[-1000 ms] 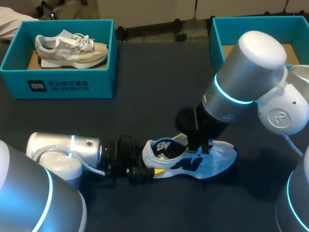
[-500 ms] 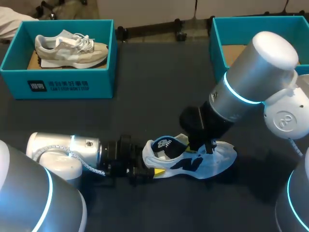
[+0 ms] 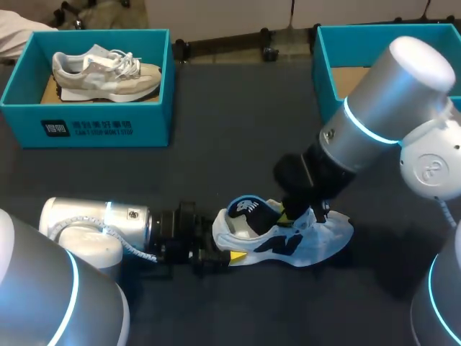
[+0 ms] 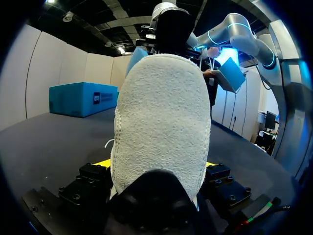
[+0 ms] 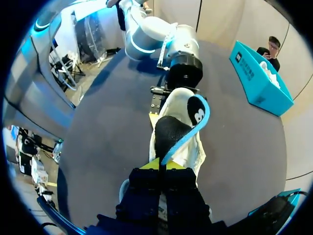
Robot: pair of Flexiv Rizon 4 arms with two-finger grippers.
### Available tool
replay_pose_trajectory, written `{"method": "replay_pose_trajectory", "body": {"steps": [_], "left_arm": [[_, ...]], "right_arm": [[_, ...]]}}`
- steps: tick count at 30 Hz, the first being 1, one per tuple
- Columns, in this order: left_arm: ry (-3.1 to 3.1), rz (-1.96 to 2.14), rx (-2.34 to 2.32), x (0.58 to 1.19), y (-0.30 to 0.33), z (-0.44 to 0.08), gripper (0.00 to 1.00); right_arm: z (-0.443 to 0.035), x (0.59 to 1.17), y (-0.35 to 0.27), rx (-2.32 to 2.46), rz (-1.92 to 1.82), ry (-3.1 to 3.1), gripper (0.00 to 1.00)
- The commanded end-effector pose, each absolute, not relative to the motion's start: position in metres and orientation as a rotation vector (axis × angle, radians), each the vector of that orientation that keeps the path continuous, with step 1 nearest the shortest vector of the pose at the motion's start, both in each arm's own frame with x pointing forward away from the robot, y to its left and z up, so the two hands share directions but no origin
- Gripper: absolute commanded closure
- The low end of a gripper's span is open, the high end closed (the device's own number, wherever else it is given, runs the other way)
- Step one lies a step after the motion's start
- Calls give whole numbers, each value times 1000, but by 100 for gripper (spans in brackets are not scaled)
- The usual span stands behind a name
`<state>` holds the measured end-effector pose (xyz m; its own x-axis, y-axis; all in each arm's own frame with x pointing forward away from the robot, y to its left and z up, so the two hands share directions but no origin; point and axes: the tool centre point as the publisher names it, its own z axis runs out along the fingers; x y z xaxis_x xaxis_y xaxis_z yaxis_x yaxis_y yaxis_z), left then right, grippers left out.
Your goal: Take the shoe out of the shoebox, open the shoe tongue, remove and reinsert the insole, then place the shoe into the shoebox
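Note:
A white and blue shoe (image 3: 317,238) stands upright in the middle of the dark table. My left gripper (image 3: 216,254) comes in low from the left, and its fingers stand wide on both sides of the shoe's heel (image 4: 161,122), shut on it. My right gripper (image 3: 295,216) is over the shoe's opening. It is shut on the dark, blue-edged insole (image 5: 171,132), pinched between the yellow tips (image 5: 161,165). The insole's heel end (image 3: 248,209) curls up out of the shoe. In the right wrist view the left gripper (image 5: 168,93) is ahead, behind the heel.
A teal shoebox (image 3: 94,126) at the back left holds a beige shoe (image 3: 108,72). A second teal shoebox (image 3: 328,65) stands at the back right, partly hidden by my right arm. Bare table lies between the boxes and in front of the shoe.
My right arm has risen a little and turned. The insole has come further up out of the shoe. The left arm and the shoe have stayed put.

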<state>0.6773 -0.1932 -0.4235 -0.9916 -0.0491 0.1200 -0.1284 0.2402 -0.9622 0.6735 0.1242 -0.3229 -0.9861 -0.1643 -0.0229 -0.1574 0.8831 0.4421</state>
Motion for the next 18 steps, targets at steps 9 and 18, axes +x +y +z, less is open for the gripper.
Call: {"method": "replay_pose_trajectory", "body": {"steps": [9, 18], "left_arm": [[-2425, 1885, 175, 678, -191, -429, 100], [-2425, 1885, 175, 678, -191, -429, 100]], "right_arm": [[-319, 667, 124, 285, -677, -3018, 100], [-313, 667, 139, 305, -543, -3009, 84]]}}
